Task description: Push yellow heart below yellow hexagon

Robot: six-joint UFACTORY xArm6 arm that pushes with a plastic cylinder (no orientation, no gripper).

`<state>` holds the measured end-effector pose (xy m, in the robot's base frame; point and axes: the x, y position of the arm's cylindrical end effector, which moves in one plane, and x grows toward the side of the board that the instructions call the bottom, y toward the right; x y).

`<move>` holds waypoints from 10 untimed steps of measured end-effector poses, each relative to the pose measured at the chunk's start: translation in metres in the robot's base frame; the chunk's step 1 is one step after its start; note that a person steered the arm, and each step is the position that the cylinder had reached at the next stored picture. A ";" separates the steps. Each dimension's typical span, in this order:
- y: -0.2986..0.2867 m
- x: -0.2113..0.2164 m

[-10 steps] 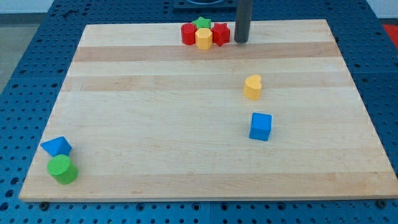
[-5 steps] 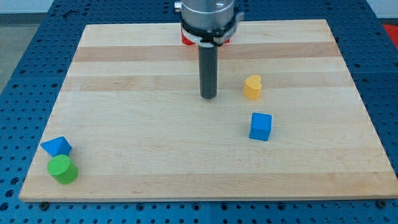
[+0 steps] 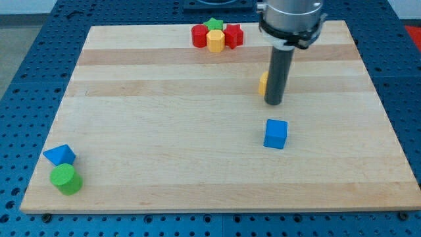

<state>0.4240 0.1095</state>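
Tip [image 3: 274, 103] of the straight dark rod stands on the pale wooden bench [image 3: 164, 131], right of centre in the view and a little above the middle. There are no jaws on this arm, only the rod, so nothing is grasped or clenched. The rod rises from my tip to a wide grey collar at the view's top.

Just behind the rod, on its left edge, a sliver of the small yellow heart block [image 3: 262, 83] shows; the rod covers most of it, and I cannot tell whether the two touch. My tip sits at the heart's lower right as seen here.

Below my tip, clearly apart from it, lies the blue cube [image 3: 275, 133].

Near the bench's top edge, to the upper left of my tip and well apart from it, a tight cluster sits: the yellow hexagon block [image 3: 215, 41] at the front, a red cylinder-like block [image 3: 198, 35] on its left, a red star-like block [image 3: 234, 35] on its right, and a green star block [image 3: 213, 24] behind it.

Far off at the bench's lower left corner sit a blue triangular block [image 3: 60, 155] and, just below it, a green cylinder [image 3: 66, 179].
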 end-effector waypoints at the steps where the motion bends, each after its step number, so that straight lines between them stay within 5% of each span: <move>1: 0.016 -0.003; 4: -0.042 -0.051; 10: -0.129 -0.064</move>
<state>0.3598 -0.0194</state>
